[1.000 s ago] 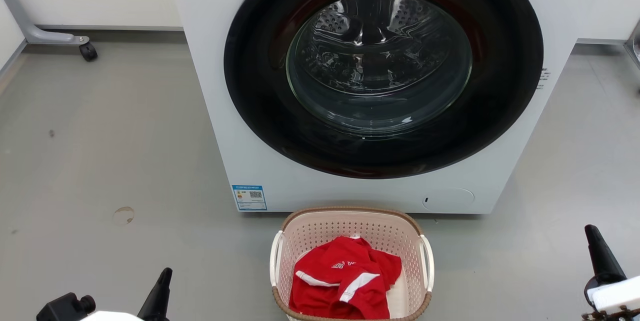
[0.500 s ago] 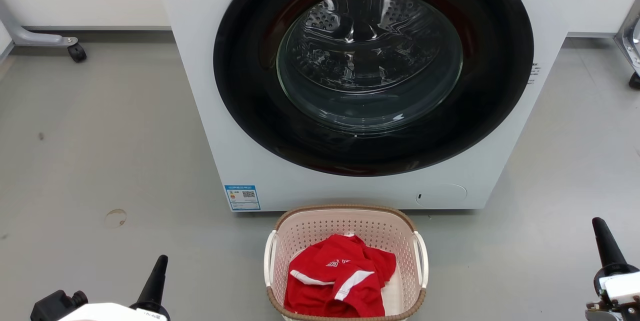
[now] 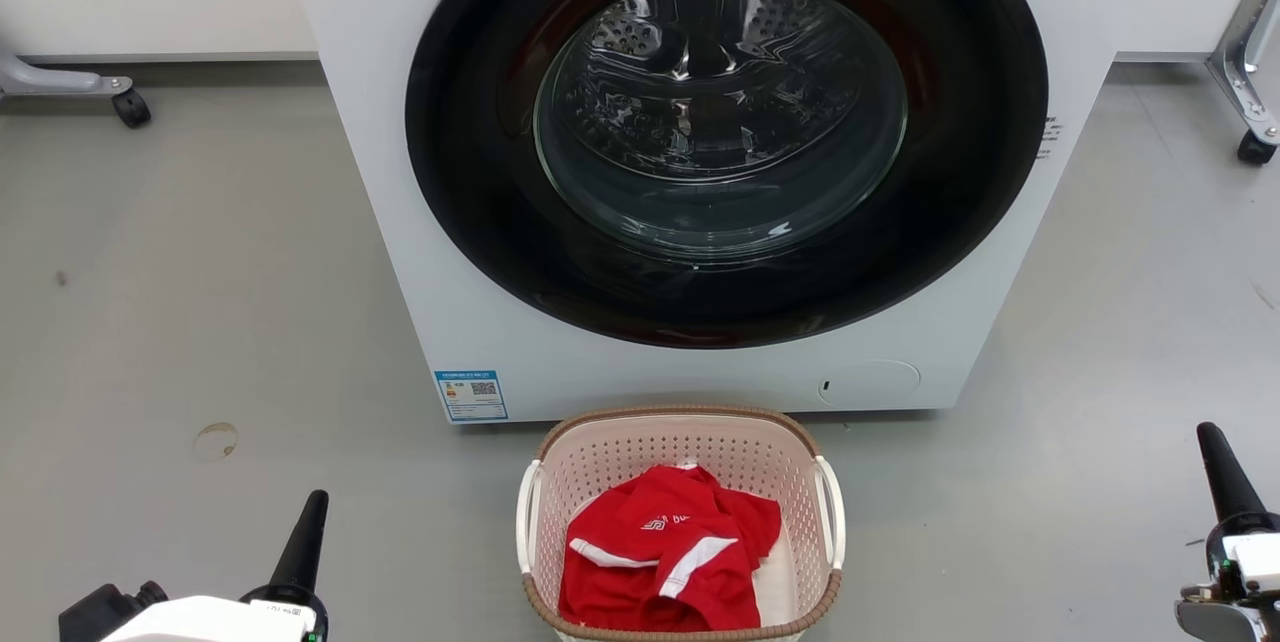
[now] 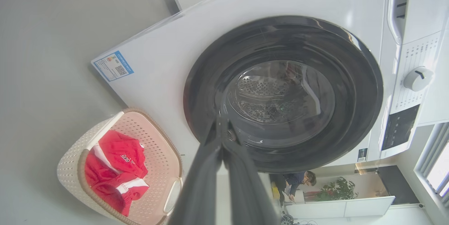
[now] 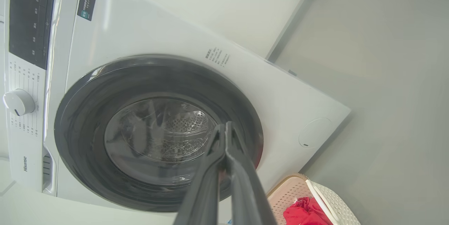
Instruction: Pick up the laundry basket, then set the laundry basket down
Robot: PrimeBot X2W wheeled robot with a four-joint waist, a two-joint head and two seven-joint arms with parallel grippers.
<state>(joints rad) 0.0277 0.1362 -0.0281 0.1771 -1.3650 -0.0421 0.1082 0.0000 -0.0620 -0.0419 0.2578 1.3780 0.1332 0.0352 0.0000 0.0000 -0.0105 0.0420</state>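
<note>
- The laundry basket (image 3: 620, 457) sat on the grey floor (image 3: 180, 252), just in front of the white washer (image 3: 390, 242), below its round glass door (image 3: 720, 112).
- A crumpled red garment (image 3: 665, 562) with white stripes lay inside it.
- The left gripper (image 3: 312, 512) hung well to the basket's left, fingers pressed together on nothing.
- The right gripper (image 3: 1218, 457) hung farther off on the right, its fingers likewise together and empty.
- A blue label (image 3: 471, 395) marked the washer's lower left corner.
</note>
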